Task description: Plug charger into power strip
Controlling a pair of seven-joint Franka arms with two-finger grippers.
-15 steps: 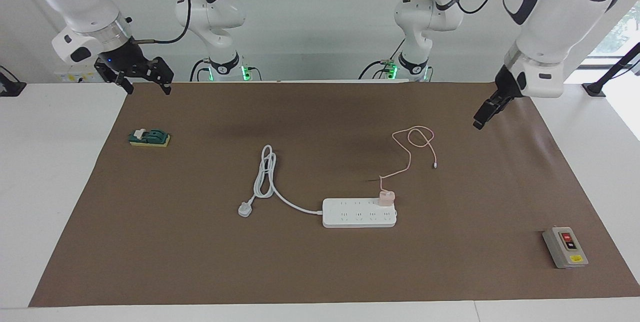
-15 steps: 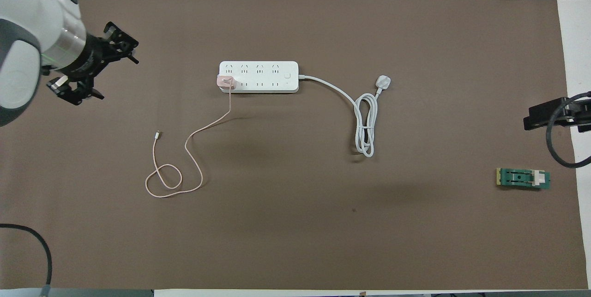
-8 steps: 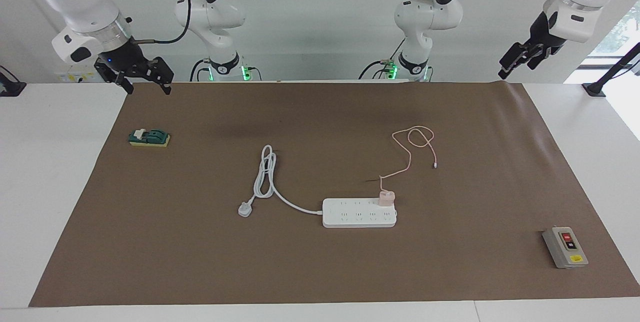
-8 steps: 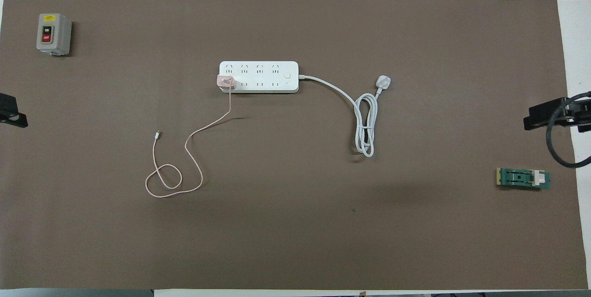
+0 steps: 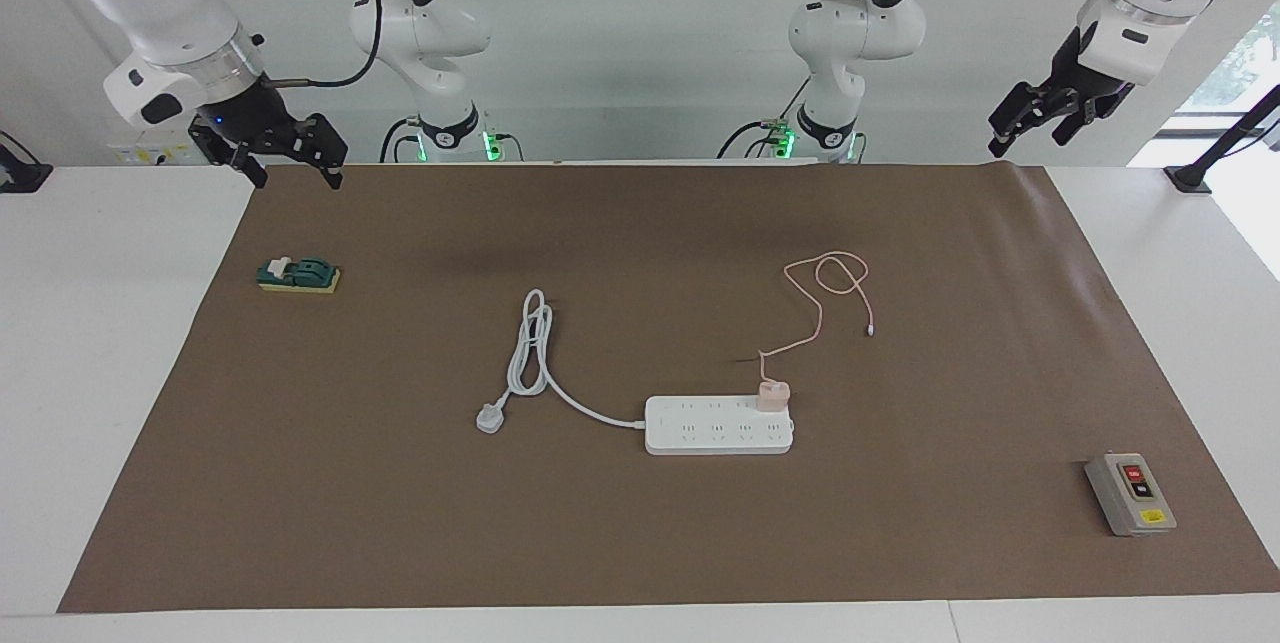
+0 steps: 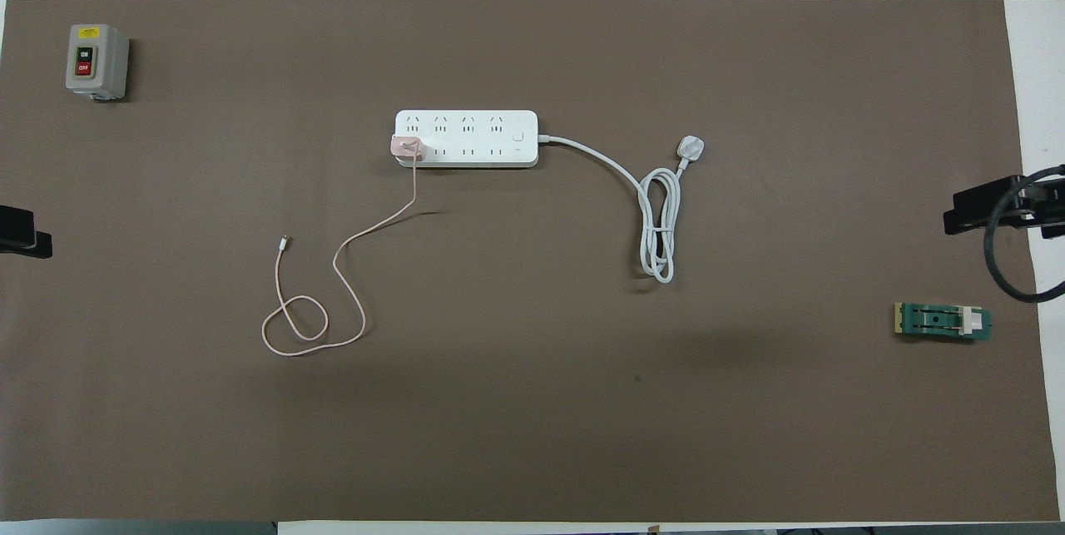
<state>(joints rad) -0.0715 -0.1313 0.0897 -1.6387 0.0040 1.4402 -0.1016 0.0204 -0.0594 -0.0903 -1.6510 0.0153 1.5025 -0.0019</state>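
Note:
The pale pink charger point(image 5: 772, 393) point(image 6: 406, 147) sits upright in an end socket of the white power strip point(image 5: 715, 433) point(image 6: 466, 127), in the row nearer the robots. Its thin pink cable point(image 5: 840, 275) point(image 6: 333, 285) lies looped on the mat toward the robots. My left gripper point(image 5: 1030, 138) is open and empty, raised over the mat's corner near its own base; only its tip shows in the overhead view point(image 6: 21, 231). My right gripper point(image 5: 297, 178) point(image 6: 990, 210) is open and empty, waiting over the mat's edge at its own end.
The strip's thick white cord ends in a white plug point(image 5: 489, 418) point(image 6: 692, 148) lying loose on the brown mat point(image 5: 400, 523). A grey box with red and black buttons point(image 5: 1130, 493) point(image 6: 96, 61) stands at the left arm's end. A green switch block point(image 5: 298, 275) point(image 6: 943, 322) lies near the right gripper.
My left arm has lifted away from over the mat and drawn back toward its base, uncovering the grey box in the overhead view. The charger, strip and right arm have not moved.

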